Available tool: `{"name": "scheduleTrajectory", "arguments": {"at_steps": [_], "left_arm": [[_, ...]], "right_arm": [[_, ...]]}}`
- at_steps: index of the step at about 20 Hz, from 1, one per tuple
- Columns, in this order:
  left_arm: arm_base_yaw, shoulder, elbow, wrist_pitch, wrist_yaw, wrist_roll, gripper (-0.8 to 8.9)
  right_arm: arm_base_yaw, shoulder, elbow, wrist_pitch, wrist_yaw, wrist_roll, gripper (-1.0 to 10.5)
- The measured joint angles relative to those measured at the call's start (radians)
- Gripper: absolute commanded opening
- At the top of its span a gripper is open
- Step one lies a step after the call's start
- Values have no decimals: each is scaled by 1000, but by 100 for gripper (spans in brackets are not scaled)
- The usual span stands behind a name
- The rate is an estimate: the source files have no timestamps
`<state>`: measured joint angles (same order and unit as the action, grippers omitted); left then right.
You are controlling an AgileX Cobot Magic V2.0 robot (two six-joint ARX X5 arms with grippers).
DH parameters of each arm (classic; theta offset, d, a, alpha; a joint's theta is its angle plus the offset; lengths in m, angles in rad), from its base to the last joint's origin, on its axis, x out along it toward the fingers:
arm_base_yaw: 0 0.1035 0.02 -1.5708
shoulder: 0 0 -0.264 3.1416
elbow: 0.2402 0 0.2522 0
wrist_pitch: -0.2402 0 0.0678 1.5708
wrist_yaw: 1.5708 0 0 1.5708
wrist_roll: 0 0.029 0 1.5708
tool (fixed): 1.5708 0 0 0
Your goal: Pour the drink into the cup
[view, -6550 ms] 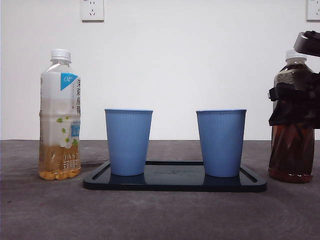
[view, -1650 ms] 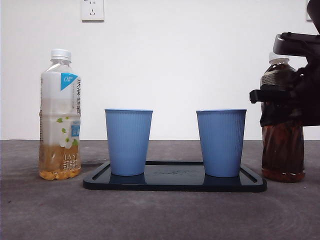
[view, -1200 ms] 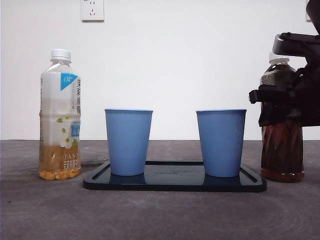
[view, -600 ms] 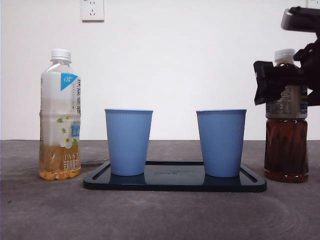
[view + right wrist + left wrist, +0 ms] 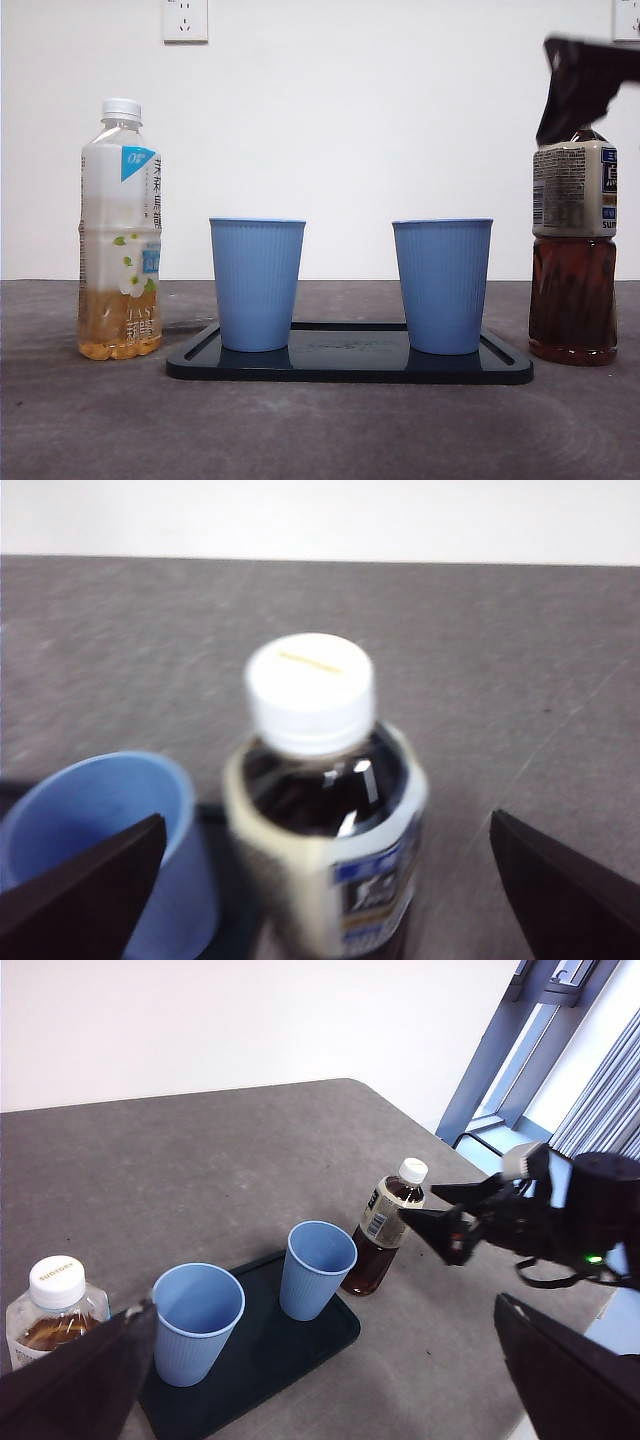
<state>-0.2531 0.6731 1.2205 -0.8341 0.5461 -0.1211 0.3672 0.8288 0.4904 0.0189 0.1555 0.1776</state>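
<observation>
A dark tea bottle [image 5: 572, 255] stands capped on the grey counter [image 5: 320, 425], just beside the black tray [image 5: 350, 365] with two blue cups. The right gripper [image 5: 583, 85] hovers above it, jaws apart. A white wall rises behind.

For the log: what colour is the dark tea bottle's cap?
White cap, clearest in the right wrist view.

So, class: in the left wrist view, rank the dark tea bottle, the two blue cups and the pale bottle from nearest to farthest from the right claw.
1. Dark tea bottle, beside the right claw.
2. Blue cup next to it.
3. Other blue cup.
4. Pale bottle, far end.
</observation>
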Motion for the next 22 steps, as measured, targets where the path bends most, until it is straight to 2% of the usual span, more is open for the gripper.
{"name": "scheduleTrajectory", "arguments": {"at_steps": [7, 12, 15, 19, 22], "left_arm": [[0, 9, -8, -14, -119, 50, 561], [0, 8, -148, 48, -158, 69, 560], [0, 10, -312, 179, -177, 61, 559], [0, 26, -554, 433, -319, 25, 560], [0, 64, -648, 620, -332, -5, 560]], "right_arm": [[45, -164, 214, -454, -50, 14, 518], [65, -245, 345, -706, -60, 15, 518], [67, -303, 411, -818, -90, 32, 518], [67, -370, 494, -959, -107, 60, 518], [67, -378, 515, -998, -111, 64, 517]]}}
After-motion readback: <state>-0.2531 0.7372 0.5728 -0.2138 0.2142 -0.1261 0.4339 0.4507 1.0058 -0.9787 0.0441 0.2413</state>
